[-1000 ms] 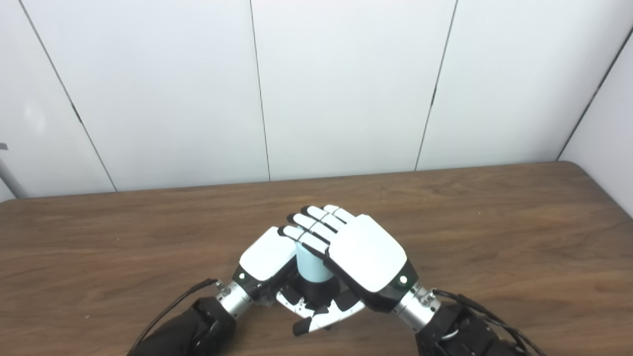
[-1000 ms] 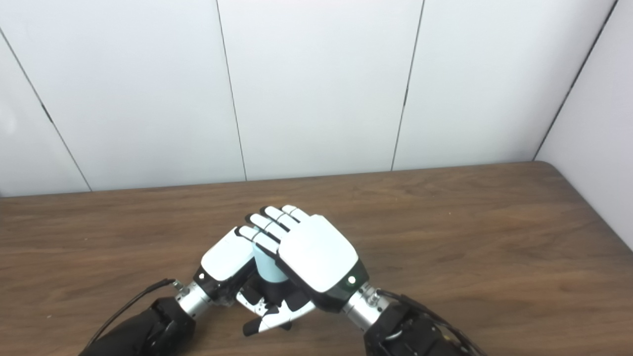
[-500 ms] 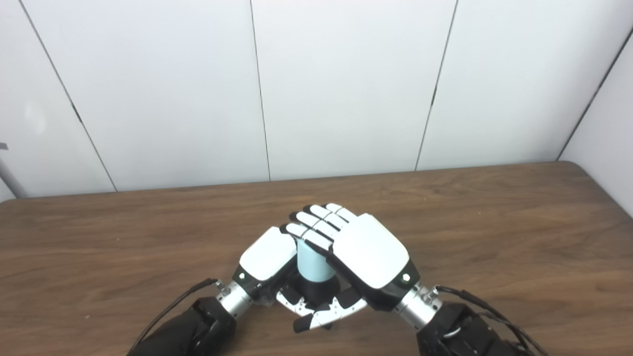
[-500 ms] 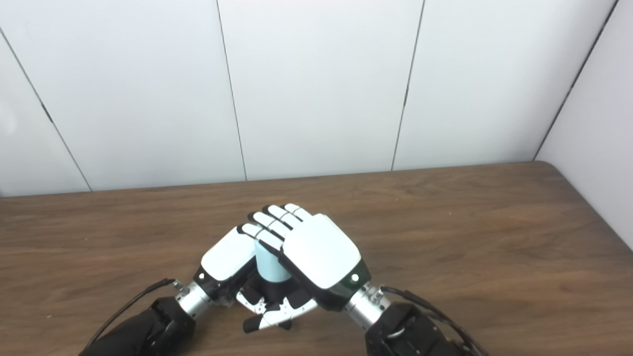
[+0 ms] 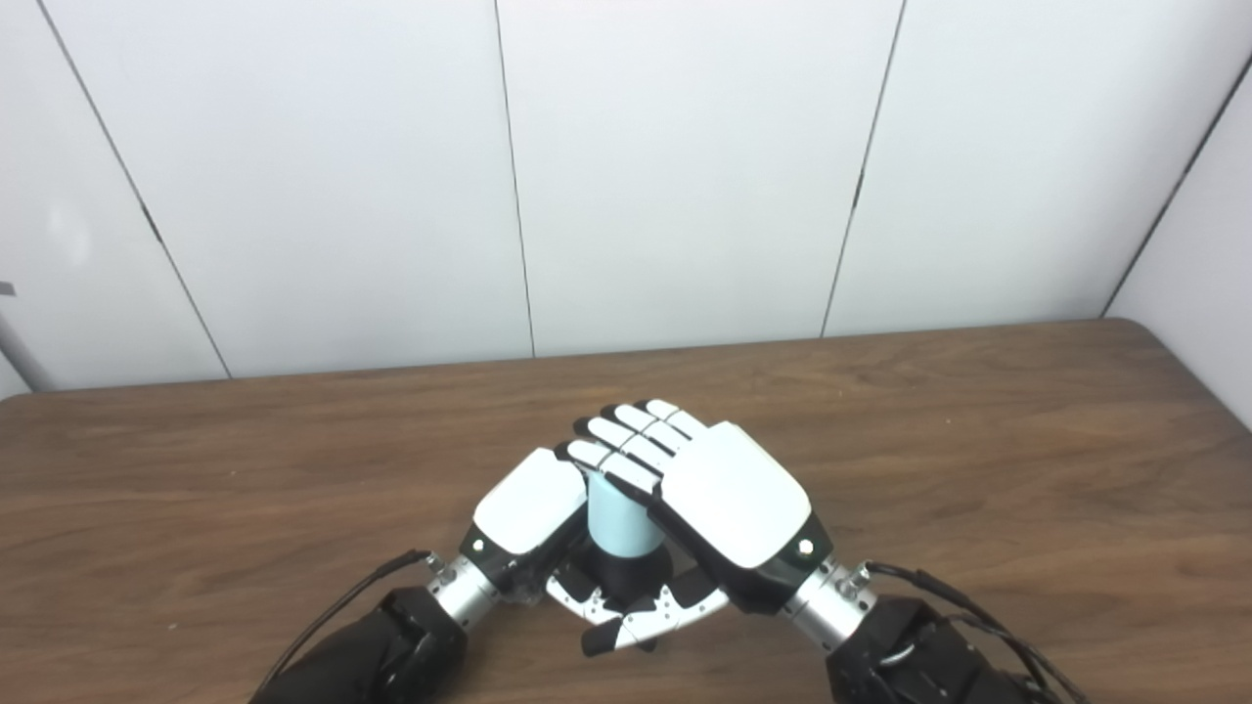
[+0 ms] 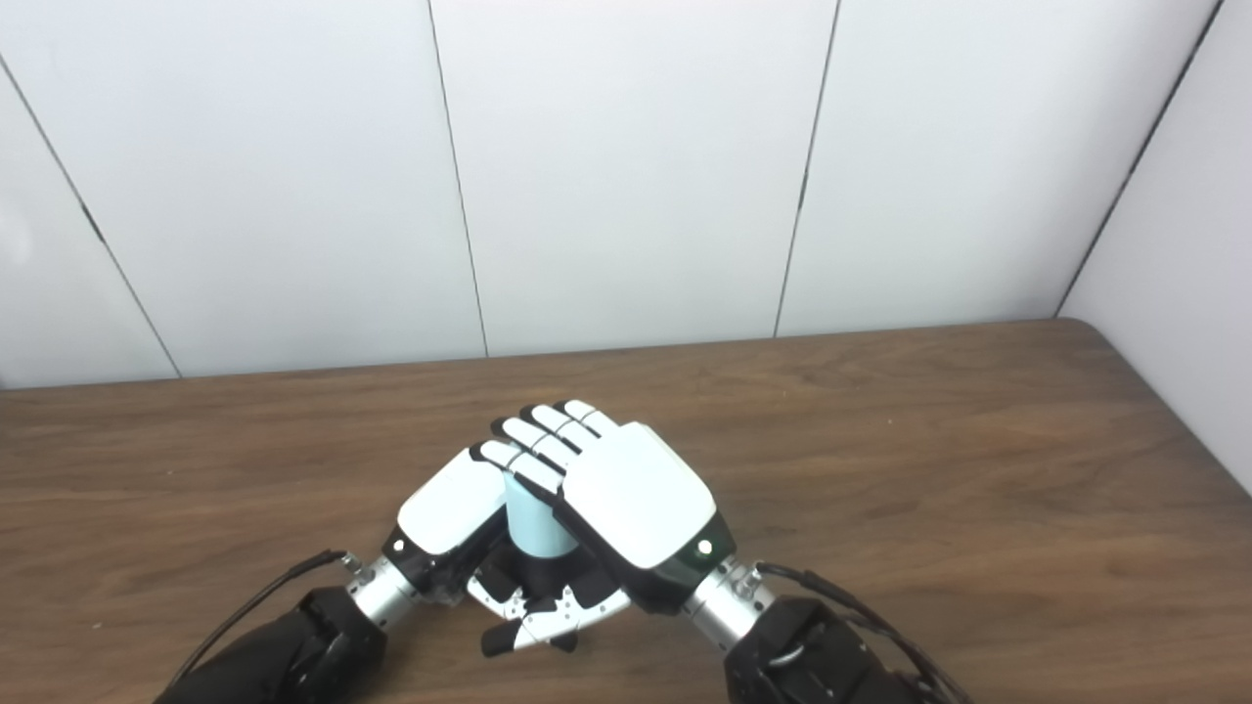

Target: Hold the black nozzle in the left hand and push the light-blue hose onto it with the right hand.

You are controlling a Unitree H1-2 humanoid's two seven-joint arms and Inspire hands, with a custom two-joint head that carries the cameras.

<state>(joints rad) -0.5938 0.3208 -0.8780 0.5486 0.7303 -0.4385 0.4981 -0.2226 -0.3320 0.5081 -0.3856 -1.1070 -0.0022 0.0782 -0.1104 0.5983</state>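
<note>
At the near edge of the wooden table (image 5: 978, 430), we bring both hands together over the light-blue hose (image 5: 614, 516), the landmark for all that follows. Left of the hose, bare tabletop runs clear to the picture's edge, crossed only by a thin black cable (image 5: 342, 606) beside our left forearm. Our left hand (image 5: 528, 504) presses against the hose's left side, its white back toward the camera; its fingers are hidden behind the hose, so we cannot tell how it grips. Directly below the hose sits the black nozzle (image 5: 618, 569), its top touching or inside the hose's lower end, with both thumbs meeting just under it. Over the hose's top and right side, our right hand (image 5: 729, 494) lies with fingers (image 5: 626, 445) laid flat across the hose end, clasping it. Right of the hose, open wood stretches to the table's rounded far corner. Behind the hose, more free table reaches the white panelled wall (image 5: 685, 166).
</note>
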